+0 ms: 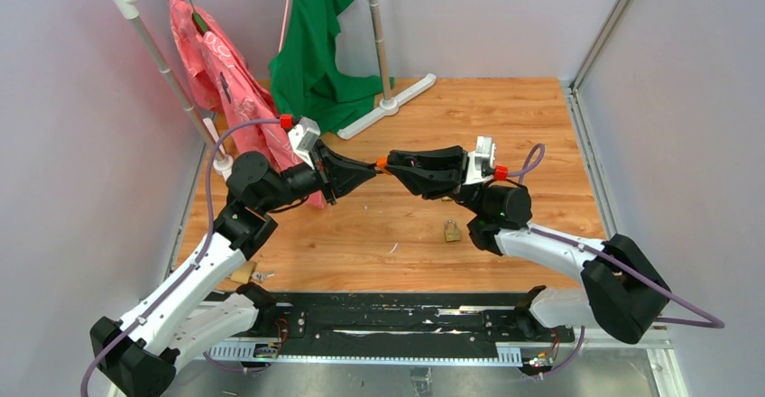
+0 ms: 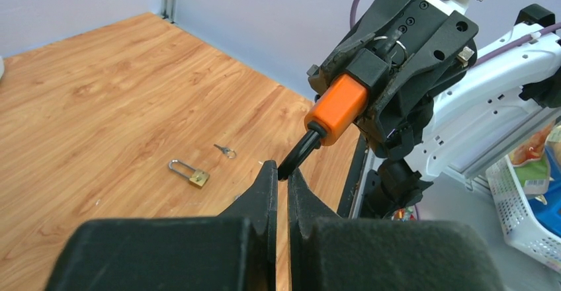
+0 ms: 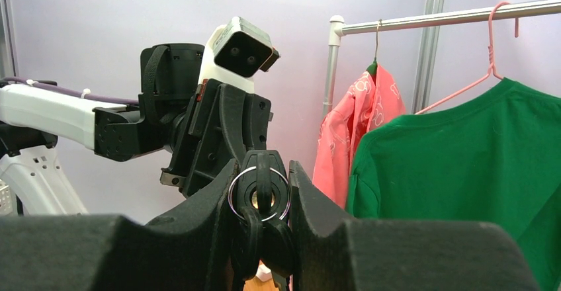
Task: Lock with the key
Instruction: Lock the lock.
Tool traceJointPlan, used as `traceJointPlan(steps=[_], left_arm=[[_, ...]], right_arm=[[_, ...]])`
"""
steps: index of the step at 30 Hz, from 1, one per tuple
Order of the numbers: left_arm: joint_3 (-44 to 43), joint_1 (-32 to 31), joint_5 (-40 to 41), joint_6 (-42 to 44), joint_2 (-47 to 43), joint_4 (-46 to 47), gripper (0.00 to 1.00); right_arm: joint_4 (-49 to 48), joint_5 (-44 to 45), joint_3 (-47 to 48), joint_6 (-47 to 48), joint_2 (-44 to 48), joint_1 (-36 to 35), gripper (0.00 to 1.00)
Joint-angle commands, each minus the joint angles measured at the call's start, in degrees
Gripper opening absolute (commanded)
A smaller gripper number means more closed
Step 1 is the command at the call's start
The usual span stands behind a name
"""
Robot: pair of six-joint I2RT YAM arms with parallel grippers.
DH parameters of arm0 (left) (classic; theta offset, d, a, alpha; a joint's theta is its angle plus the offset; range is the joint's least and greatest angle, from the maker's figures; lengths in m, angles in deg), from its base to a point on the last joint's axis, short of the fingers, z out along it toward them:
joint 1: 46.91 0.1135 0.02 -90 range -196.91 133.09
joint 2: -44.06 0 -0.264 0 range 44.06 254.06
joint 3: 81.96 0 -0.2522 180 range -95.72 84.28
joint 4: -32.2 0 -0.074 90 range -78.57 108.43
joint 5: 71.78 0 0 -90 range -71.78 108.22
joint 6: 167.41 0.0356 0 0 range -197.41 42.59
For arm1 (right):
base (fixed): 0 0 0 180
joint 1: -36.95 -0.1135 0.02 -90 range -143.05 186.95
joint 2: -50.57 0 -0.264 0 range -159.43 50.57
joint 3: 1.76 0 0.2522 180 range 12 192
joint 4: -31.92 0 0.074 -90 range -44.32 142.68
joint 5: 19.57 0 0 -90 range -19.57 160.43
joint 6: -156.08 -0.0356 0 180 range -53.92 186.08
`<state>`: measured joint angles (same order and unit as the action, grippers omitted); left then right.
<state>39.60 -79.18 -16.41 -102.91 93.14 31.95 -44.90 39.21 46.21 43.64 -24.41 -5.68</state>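
My right gripper (image 3: 262, 166) is shut on the black body of a lock (image 2: 336, 109) that has an orange collar and a thin black pin. It holds the lock in the air over the middle of the wooden table (image 1: 505, 126). A key (image 3: 263, 185) sits in the lock's rear keyhole. A split ring and two more black key heads (image 3: 268, 235) hang from it. My left gripper (image 2: 282, 170) faces the right one, and its tips are closed on the end of the black pin (image 2: 298, 153). In the top view both grippers meet at the orange collar (image 1: 382, 164).
A small brass padlock (image 1: 452, 231) lies on the table below the right arm, with a little key (image 2: 225, 150) beside it. A clothes rack (image 1: 149, 27) at the back left carries a pink garment (image 1: 230, 81) and a green shirt (image 1: 311, 50). Grey walls enclose the table. A white basket (image 2: 522, 195) stands off the near edge.
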Motion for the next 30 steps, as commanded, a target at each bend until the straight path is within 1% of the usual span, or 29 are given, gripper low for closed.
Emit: traceJointPlan(steps=[1,3,8,12,14,18,21,23,28,30], left_arm=[[-7.9,-2.8,-8.8,-3.0,-4.3,23.4,0.0],[-7.3,-2.9,-10.3,-1.9,-4.6,22.3,0.0],[-3.6,-2.8,-13.7,4.0,-7.0,15.9,0.0],[-5.8,-2.6,-14.5,10.5,-8.1,4.3,0.0],[-7.4,-2.3,-14.6,13.3,-8.2,-1.3,0.0],[-9.6,-1.7,-14.8,17.4,-8.5,-8.7,0.0],[-10.3,-1.7,-14.2,18.8,-8.6,-10.8,0.0],[-10.1,-1.7,-14.2,18.6,-8.5,-10.5,0.0],[-8.5,-1.7,-14.5,15.7,-8.3,-5.5,0.0],[-8.1,-1.7,-14.6,15.3,-8.2,-4.0,0.05]], right_arm=[[31.2,-7.6,-2.6,4.8,-3.5,-3.0,0.0],[35.6,-7.9,-1.3,6.2,-1.2,-2.9,0.0],[54.9,-8.3,5.1,14.3,5.9,-2.8,0.0],[66.3,-7.8,9.3,19.2,9.4,-2.4,0.0],[70.1,-7.6,10.6,21.1,10.6,-2.1,0.0],[71.4,-7.5,10.9,21.6,12.3,-1.0,0.0],[70.0,-7.8,11.3,20.5,12.7,-0.8,0.0],[68.3,-8.4,11.8,19.2,12.4,-0.8,0.0],[64.5,-8.7,12.8,17.4,11.1,-0.8,0.0],[64.2,-8.7,13.1,17.4,10.6,-0.8,0.0]])
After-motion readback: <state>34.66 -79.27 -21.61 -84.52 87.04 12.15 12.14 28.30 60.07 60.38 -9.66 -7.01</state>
